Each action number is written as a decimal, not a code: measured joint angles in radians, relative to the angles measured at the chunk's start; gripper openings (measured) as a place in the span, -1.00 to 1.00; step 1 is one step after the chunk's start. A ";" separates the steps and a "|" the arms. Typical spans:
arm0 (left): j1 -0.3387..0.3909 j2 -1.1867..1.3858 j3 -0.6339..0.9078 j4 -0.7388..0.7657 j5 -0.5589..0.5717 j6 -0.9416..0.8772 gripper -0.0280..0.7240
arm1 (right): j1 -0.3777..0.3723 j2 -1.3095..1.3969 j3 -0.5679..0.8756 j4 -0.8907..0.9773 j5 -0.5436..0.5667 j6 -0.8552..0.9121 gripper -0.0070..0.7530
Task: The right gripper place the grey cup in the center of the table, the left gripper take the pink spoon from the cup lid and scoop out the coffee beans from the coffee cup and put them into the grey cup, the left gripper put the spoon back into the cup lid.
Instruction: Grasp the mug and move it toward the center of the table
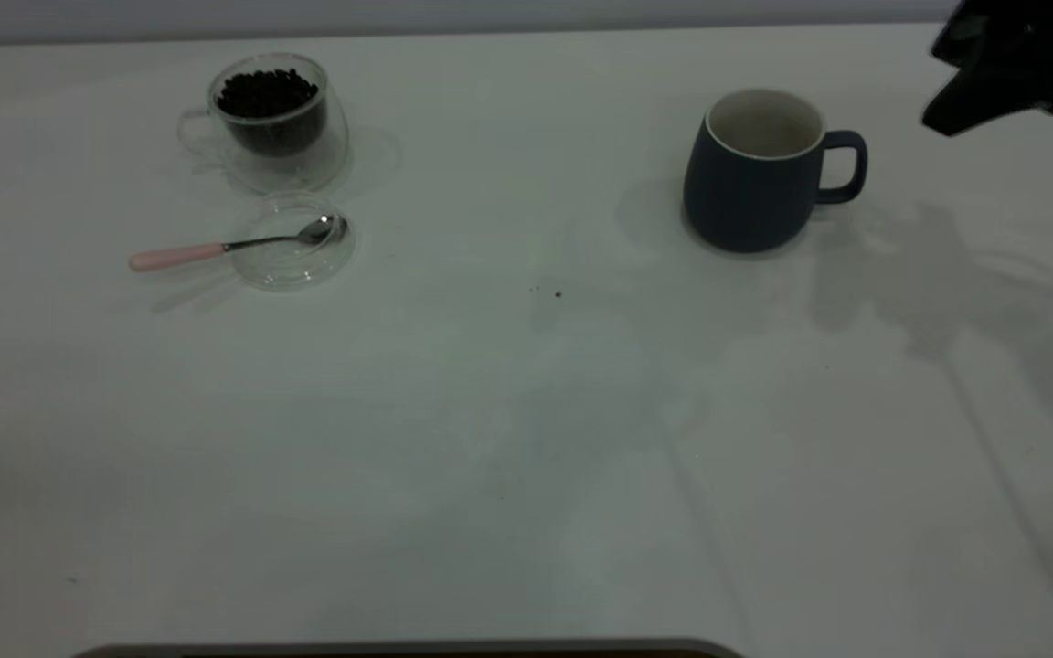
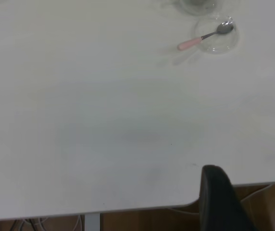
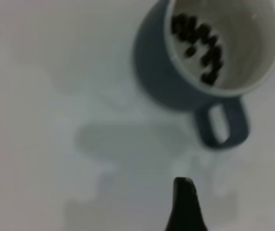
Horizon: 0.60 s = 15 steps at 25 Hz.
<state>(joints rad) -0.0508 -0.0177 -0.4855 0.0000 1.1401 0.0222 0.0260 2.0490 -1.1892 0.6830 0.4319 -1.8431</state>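
Note:
The grey cup [image 1: 750, 187] stands upright right of the table's middle, handle to the right. In the right wrist view it [image 3: 176, 82] holds several coffee beans [image 3: 200, 45]. My right gripper [image 1: 933, 87] hangs open and empty above the far right, apart from the cup; one finger [image 3: 184, 207] shows. The coffee cup [image 1: 275, 123], full of beans [image 1: 266, 94], stands at the far left. The pink spoon [image 1: 216, 249] lies with its bowl on the cup lid [image 1: 293, 260], handle pointing left. My left gripper [image 2: 253, 202] is open and empty over the table edge, far from the spoon [image 2: 202, 38].
The white table [image 1: 490, 439] has a few dark crumbs [image 1: 556, 294] near its middle. In the left wrist view the table's edge [image 2: 128, 209] shows, with cables and a table leg below it.

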 joint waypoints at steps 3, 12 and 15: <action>0.000 0.000 0.000 0.000 0.000 0.000 0.06 | 0.000 0.092 -0.086 0.047 -0.028 -0.096 0.54; 0.000 0.000 0.000 0.000 0.000 0.001 0.06 | 0.000 0.258 -0.192 0.067 -0.066 -0.157 0.54; 0.000 0.000 0.000 0.000 0.000 0.001 0.06 | 0.000 0.279 -0.192 0.069 -0.057 -0.166 0.54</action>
<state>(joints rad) -0.0508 -0.0177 -0.4855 0.0000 1.1401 0.0231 0.0260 2.3279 -1.3815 0.7517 0.3749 -2.0092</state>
